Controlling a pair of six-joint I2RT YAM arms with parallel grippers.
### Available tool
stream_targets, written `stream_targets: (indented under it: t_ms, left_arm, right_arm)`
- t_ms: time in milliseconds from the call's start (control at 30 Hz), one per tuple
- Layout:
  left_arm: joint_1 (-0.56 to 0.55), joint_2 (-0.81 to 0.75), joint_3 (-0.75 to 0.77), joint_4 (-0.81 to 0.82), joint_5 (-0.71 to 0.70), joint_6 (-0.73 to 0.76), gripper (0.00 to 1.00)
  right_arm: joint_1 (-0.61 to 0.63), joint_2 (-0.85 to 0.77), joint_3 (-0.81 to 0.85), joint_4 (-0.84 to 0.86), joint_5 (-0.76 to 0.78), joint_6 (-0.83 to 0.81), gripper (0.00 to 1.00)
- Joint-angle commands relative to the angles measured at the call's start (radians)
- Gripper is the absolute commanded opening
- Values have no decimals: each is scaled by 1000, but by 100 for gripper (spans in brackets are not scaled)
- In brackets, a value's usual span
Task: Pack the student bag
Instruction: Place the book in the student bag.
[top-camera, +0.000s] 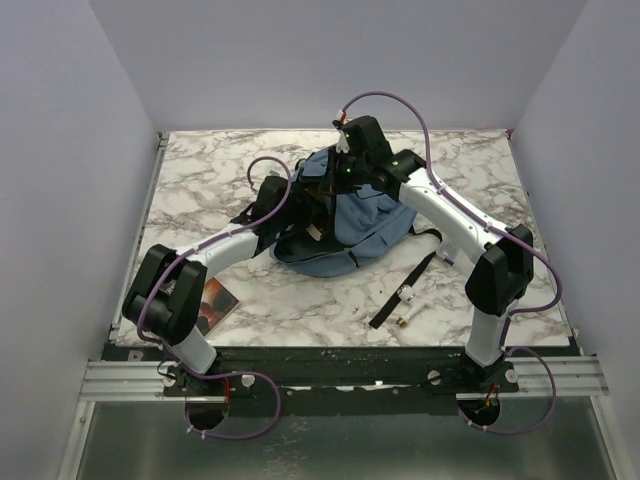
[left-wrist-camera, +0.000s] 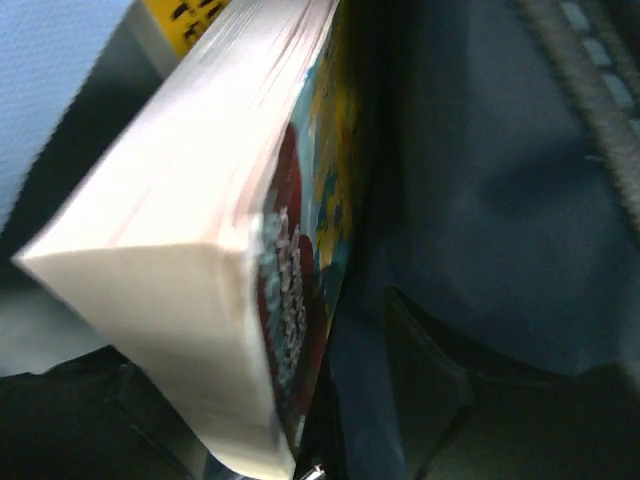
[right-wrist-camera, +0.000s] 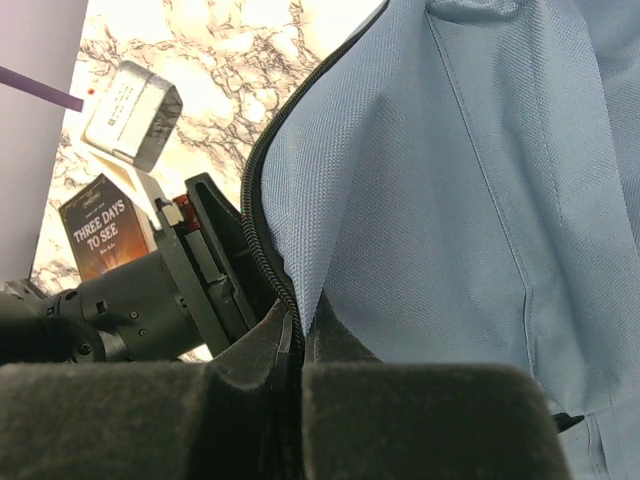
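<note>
The dusty-blue student bag (top-camera: 360, 228) lies mid-table with its mouth toward the left. My right gripper (top-camera: 347, 165) is at the bag's far top edge. In the right wrist view it (right-wrist-camera: 300, 345) is shut on the black zipper edge (right-wrist-camera: 262, 200) of the bag (right-wrist-camera: 450, 180), holding the mouth up. My left gripper (top-camera: 312, 215) is at the bag's opening. In its wrist view a thick book (left-wrist-camera: 190, 220) with white page edges and a colourful cover fills the space at the jaws, tilted against the bag's dark blue lining (left-wrist-camera: 480, 200). The fingers themselves are hidden.
A dark book titled "Three Days to See" (right-wrist-camera: 103, 228) lies on the marble table (top-camera: 200, 170) under the left arm (top-camera: 218, 298). Two small white tubes (top-camera: 404, 296) and a black webbing strap (top-camera: 405, 288) lie to the bag's front right.
</note>
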Motion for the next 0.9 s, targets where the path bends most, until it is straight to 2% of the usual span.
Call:
stream_targets:
  t_ms: [0, 67, 167, 267, 333, 400, 500, 533, 633, 667, 733, 867]
  left_arm:
    - [-5, 10, 10, -79, -18, -31, 67]
    - [-4, -7, -17, -89, -32, -37, 73]
    - [-3, -23, -38, -107, -48, -45, 69]
    - [4, 13, 2, -107, -36, -37, 39]
    - [5, 61, 62, -107, -30, -36, 26]
    - [3, 135, 157, -106, 5, -43, 21]
    - [-16, 245, 315, -106, 21, -51, 20]
    - [-21, 268, 350, -134, 13, -40, 22]
    - [-23, 268, 356, -182, 9, -19, 57]
    - [-23, 244, 331, -192, -3, -12, 62]
    - [-23, 173, 265, -194, -27, 11, 70]
    - [-23, 91, 175, -215, -25, 42, 80]
  right_arm:
    - [-3, -43, 8, 50, -43, 6, 1]
    - [-5, -47, -1, 54, -47, 6, 1]
    - [-7, -47, -2, 56, -52, 5, 1]
    - [-9, -39, 13, 50, -63, 5, 1]
    - [-9, -39, 16, 53, -79, 15, 1]
    - [-10, -42, 6, 60, -103, 27, 1]
    - [-9, -49, -16, 74, -117, 35, 1]
    - [-10, -48, -16, 72, -107, 32, 1]
    - [-15, -41, 5, 45, -75, 17, 1]
    - [-19, -43, 7, 42, -70, 14, 1]
    - [-23, -57, -4, 47, -58, 7, 0]
    - [-34, -72, -23, 49, -55, -1, 0]
